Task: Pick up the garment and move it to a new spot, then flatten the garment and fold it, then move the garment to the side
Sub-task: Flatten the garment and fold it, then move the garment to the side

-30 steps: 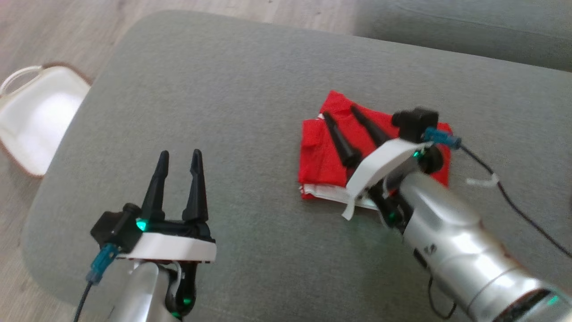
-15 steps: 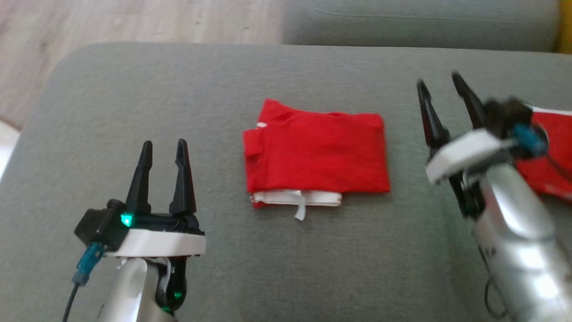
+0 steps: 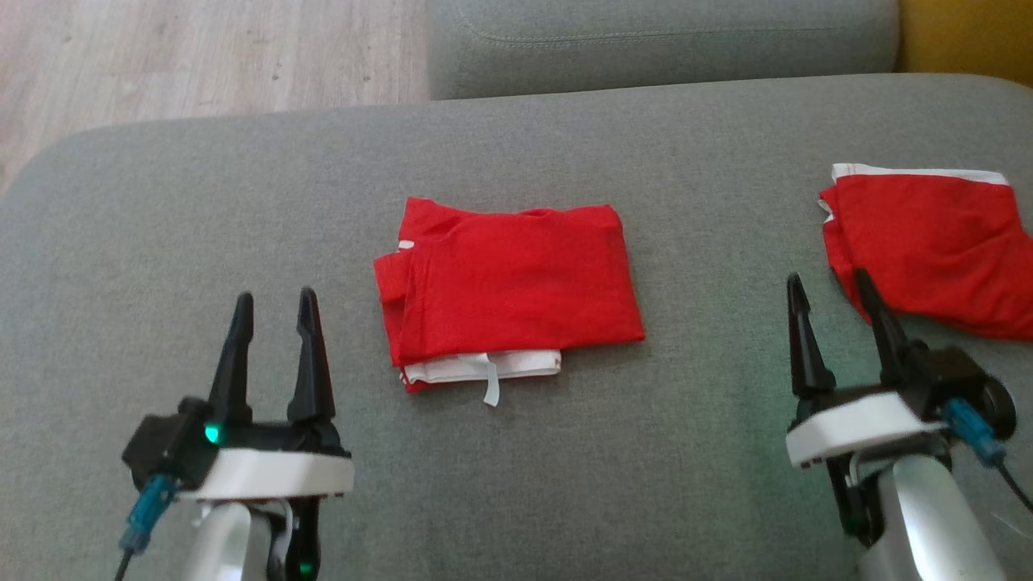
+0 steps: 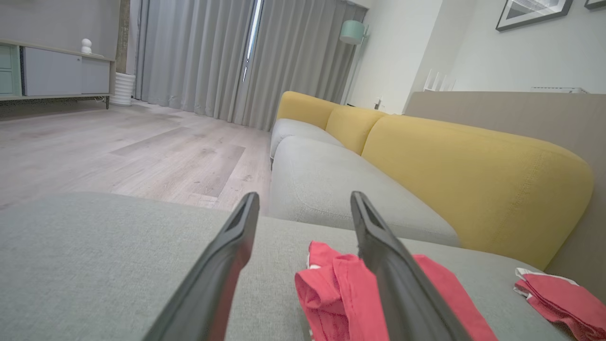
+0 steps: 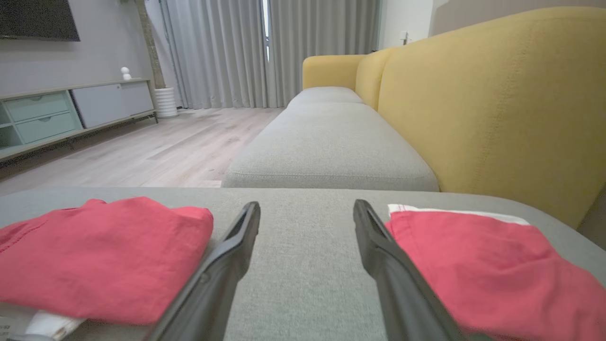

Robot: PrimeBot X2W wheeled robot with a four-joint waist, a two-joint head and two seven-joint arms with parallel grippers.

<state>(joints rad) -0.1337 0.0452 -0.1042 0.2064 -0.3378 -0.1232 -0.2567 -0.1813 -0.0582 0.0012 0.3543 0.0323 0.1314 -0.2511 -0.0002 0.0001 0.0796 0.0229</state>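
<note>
Red garment (image 3: pixel 516 282) lies folded square, white edge showing; left tool (image 3: pixel 274 294) and right tool (image 3: pixel 829 276) both spread, empty

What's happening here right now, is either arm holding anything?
Neither arm holds anything. The folded red garment lies flat in the middle of the grey cushion, between the left gripper and the right gripper, both open and clear of it. A second red garment lies to the right, just beyond the right gripper's fingertips. Folding looks done.
</note>
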